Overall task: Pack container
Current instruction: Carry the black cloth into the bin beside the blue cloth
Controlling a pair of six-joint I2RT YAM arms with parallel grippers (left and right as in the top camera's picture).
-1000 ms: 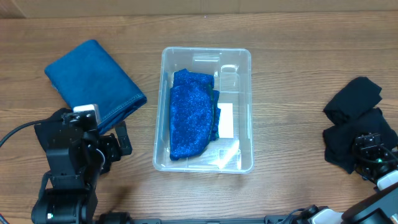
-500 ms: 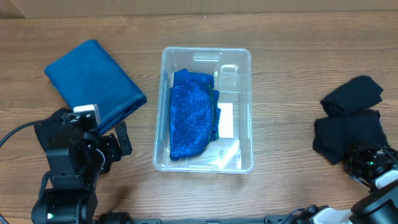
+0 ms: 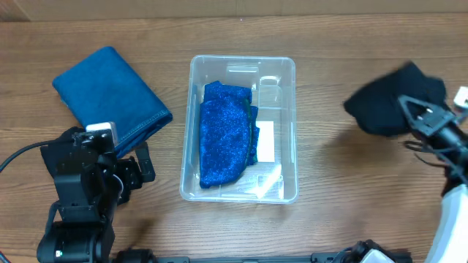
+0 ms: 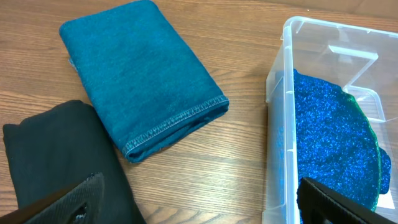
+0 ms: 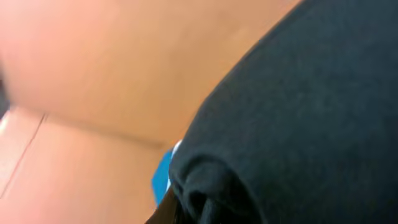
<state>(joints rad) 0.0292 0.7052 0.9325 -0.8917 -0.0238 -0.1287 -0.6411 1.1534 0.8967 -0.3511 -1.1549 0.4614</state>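
Since the overhead frame of half a second ago, right gripper has swung from the lower right edge to the upper right of the frame. The black cloth has come with it, bunched and motion-blurred. Nothing else has shifted.

Left to right:
- Upper left: teal cloth, folded into a flat rectangle, soft knit, stitched hem along its lower edge. Lies on the wood-grain table.
- Lower left: left gripper hangs idle, fingers spread wide, nothing between them. Its wrist view shows a second dark cloth, folded, just beside the teal one; the arm hides it from above.
- Centre: container, clear rigid plastic, rounded corners, raised rim. Inside, along its left half, a sparkly blue cloth, folded long, glittery surface. White label shows through the bare right half.
- Right: black cloth, matte and limp, well apart from the container. Right fingers are buried in the fabric in the wrist view; judged closed on it, since it rides with the gripper.

Progress, as judged: one item packed, one in transit, teal and dark cloths still outside. Roughly a quarter done.
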